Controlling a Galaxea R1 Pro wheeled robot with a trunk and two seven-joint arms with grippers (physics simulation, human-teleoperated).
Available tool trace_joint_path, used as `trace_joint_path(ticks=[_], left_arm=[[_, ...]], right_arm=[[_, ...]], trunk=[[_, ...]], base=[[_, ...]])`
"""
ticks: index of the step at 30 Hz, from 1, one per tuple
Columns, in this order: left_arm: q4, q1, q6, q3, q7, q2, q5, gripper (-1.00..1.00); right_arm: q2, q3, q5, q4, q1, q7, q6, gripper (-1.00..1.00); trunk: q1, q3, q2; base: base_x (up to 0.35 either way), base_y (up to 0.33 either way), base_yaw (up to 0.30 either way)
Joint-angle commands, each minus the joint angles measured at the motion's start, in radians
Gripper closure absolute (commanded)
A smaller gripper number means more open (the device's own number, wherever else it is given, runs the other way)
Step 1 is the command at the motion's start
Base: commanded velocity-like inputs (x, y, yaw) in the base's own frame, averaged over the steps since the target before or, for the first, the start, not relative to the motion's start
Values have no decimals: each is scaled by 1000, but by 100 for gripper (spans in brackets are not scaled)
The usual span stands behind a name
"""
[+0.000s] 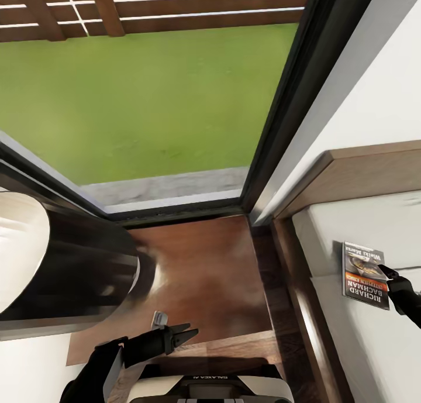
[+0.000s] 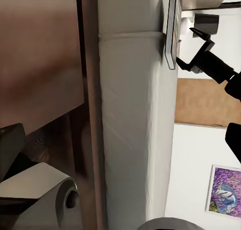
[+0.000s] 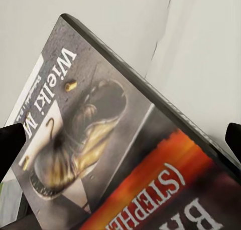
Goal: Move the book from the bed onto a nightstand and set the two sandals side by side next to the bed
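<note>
The grasp on the book is in hand: the thin grey-covered paperback with an orange band lies on the pale grey-white mattress at three o'clock. The right gripper, fingers spread, straddles its edge, so closing comes next; the left gripper hangs spread at six o'clock.

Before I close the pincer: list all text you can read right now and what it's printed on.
"RICHARD BACHMAN": the book cover, head view.
"Wielki M", cut off by the gripper's left finger: the book cover, right wrist view.
"(STEPHE", cut off: the cover's orange band.
"GALAXEA", upside down, blurry: the robot's trunk.
Small print beside "Wielki M": unreadable.
</note>
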Motion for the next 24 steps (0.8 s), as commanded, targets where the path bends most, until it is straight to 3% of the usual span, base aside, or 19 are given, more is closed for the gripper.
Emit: trace_joint_path(ticks=[1,24], left_arm=[[0,0,11,4,-5,-1,-1,-100],[0,0,11,4,-5,-1,-1,-100]], right_arm=[[0,-3,-4,0,-1,2,6,-100],[0,-3,-4,0,-1,2,8,-100]], trunk=[[0,0,0],[0,0,0]], base=[[0,0,0],[0,0,0]])
